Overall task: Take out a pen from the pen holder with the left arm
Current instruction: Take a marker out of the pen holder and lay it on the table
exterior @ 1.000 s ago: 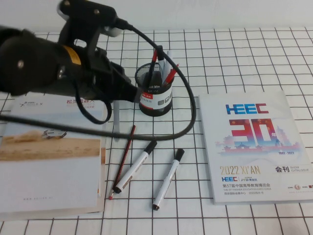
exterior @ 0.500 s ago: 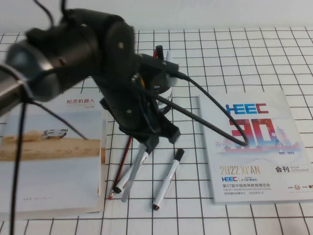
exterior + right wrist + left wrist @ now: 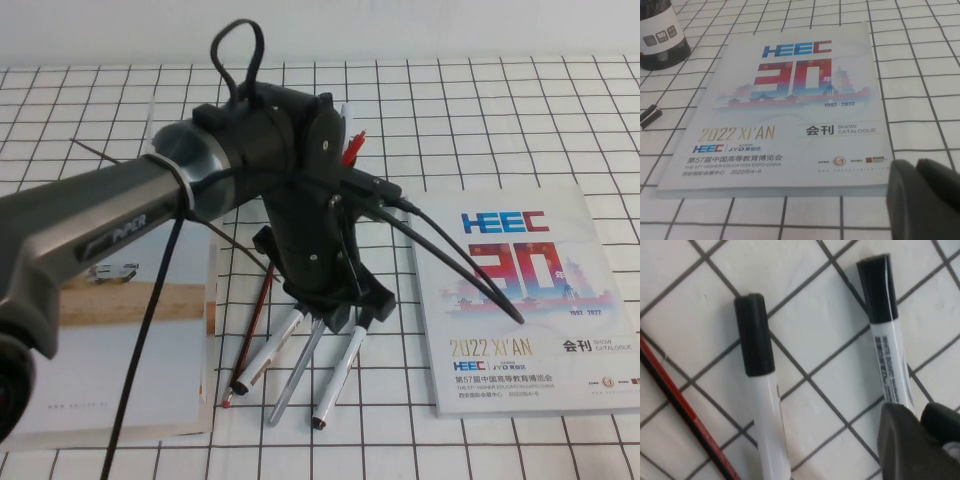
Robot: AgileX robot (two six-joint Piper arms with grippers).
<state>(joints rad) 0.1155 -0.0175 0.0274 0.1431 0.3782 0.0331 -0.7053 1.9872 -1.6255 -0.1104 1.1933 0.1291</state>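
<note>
Left end effector (image 3: pixel 315 320) hangs low over the table (image 3: pixel 500 120), closed around a grey pen (image 3: pixel 293 378) that slants down toward 7 o'clock. One black-capped marker (image 3: pixel 258 365) lies at the pen's 9 o'clock, a second marker (image 3: pixel 335 388) at its 3 o'clock, and a red pencil (image 3: pixel 247 338) lies further toward 9. The pen holder (image 3: pixel 660 37) stands at 12 o'clock, behind the arm. Right end effector (image 3: pixel 927 200) sits by the 5 o'clock corner of the catalogue (image 3: pixel 790 100); whether it is open or closed I cannot tell.

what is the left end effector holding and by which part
A grey pen, gripped near its upper end by the left end effector above the markers. Right end effector hangs by the catalogue.
</note>
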